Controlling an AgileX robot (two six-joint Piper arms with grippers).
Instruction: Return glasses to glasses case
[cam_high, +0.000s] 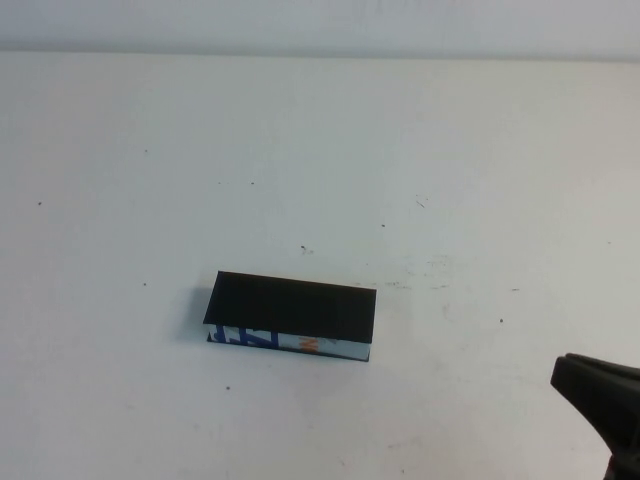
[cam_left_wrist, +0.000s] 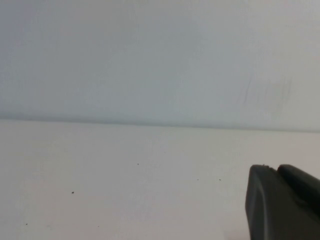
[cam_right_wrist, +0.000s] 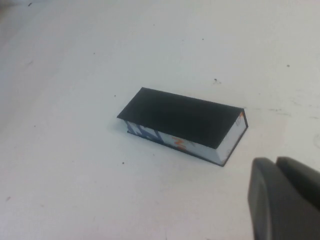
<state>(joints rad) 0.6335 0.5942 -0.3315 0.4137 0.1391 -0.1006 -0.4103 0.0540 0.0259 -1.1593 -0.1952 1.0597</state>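
Look at the glasses case (cam_high: 290, 316) first. It sits on the white surface (cam_high: 120, 150), a little left of the middle, and its black lid is down flat. You can see the blue, white and orange strip along its front edge.

You cannot see the glasses anywhere. They are not on the surface and nothing is holding them. They may well be inside the shut case, but the lid hides that, so you cannot be sure.

Your right gripper (cam_high: 600, 392) is low in the right corner of the high view, well apart from the case and off to its right. It holds nothing. In the right wrist view its two dark jaws sit close, side by side, with the case out in front of them, so they look pressed together.

Your left gripper (cam_left_wrist: 282, 202) does not show in the high view. Its own camera sees only bare surface and the wall behind. Its jaws also look pressed together and empty.

So the job looks done or very nearly done. Nothing more seems left, unless you want to check inside.
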